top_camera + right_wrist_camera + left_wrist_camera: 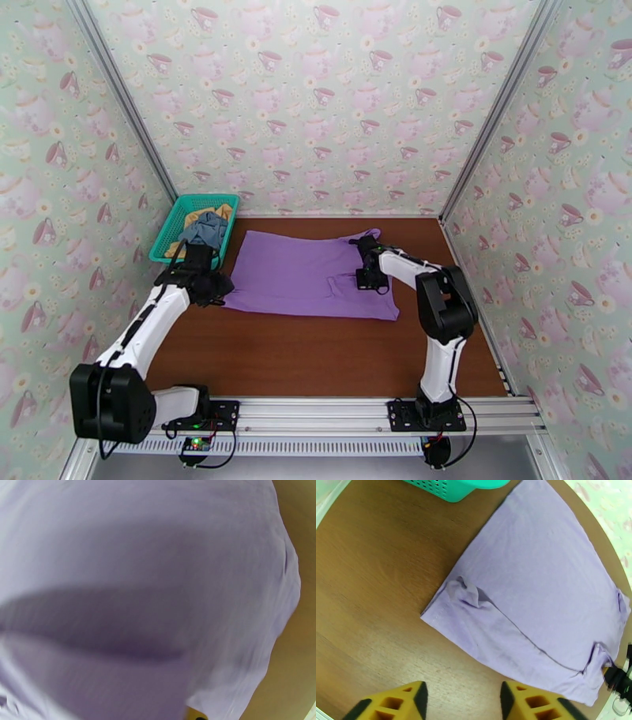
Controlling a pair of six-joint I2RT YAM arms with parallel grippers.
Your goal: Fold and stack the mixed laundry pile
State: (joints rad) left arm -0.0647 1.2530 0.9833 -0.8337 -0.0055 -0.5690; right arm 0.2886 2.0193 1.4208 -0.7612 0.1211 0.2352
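One purple T-shirt [300, 276] | two garments [207, 229] in basket [207, 197] | left hand [463, 695] wide; right hand [370, 278] pinching T-shirt

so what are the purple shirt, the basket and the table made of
purple t-shirt: soft matte cloth, going by its wrinkles and stitched hem. basket: likely moulded plastic, teal, stiff mesh walls, slight gloss. table: brown wood grain, soft sheen, maybe laminate rather than solid wood.
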